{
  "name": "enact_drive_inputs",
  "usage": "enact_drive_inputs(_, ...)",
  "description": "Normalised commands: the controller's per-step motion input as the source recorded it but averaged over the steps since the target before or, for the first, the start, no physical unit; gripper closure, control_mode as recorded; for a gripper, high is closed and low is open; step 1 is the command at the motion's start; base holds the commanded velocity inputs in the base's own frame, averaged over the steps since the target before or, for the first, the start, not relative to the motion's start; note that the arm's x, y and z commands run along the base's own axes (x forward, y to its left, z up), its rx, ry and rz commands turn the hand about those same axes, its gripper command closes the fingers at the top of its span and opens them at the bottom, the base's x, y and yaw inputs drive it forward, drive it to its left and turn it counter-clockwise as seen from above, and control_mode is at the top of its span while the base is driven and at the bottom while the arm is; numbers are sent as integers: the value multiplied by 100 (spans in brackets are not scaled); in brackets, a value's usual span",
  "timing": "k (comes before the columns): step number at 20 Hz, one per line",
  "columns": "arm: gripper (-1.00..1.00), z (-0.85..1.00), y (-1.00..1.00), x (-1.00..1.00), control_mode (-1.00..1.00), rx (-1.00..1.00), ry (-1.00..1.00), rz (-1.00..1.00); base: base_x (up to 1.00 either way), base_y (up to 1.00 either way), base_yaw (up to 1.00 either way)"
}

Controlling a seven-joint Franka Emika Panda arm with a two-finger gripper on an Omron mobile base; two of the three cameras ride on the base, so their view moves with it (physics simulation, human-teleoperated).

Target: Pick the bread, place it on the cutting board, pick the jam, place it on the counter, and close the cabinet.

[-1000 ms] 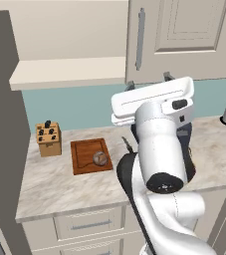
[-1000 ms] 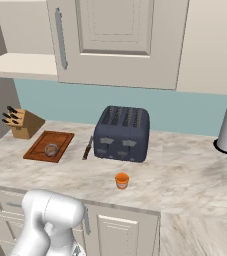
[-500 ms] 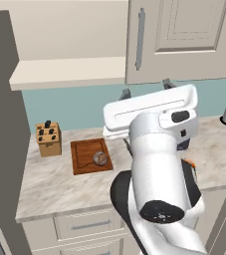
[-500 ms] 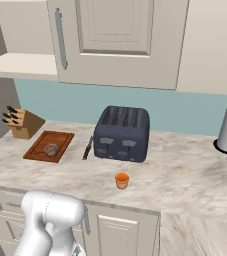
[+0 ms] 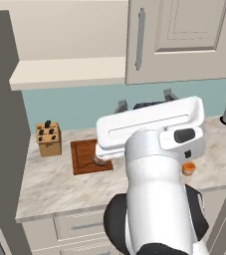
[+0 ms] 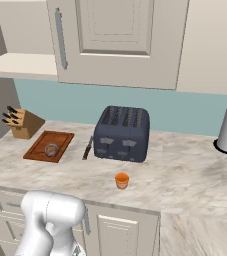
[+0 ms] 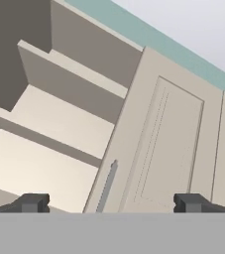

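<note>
While pincer [image 7: 112,202] gapes, one jam [image 6: 122,180], one bread [image 6: 51,149]

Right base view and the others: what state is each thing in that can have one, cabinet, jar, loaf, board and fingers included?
Large cream upper wall cabinet: one door shut; the left side's shelves stand open.
Small orange cylindrical jam jar: upright on the beige marbled counter, free.
Small round dark brown bread loaf: resting on the board.
Flat reddish-brown wooden cutting board: flat on the counter, carrying the bread.
Gripper: fingers wide apart, empty.
</note>
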Motion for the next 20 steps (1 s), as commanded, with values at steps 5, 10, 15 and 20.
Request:
enact_drive_inputs(5,-100,3,23,-44,-100,0,1,0,0,0,0)
enact_drive_inputs(10,-100,0,22,-44,-100,0,0,0,0,0,0)
enact_drive_inputs(15,-100,0,21,-41,-100,0,0,0,0,0,0)
enact_drive_inputs(20,-100,0,18,-34,-100,0,0,0,0,0,0)
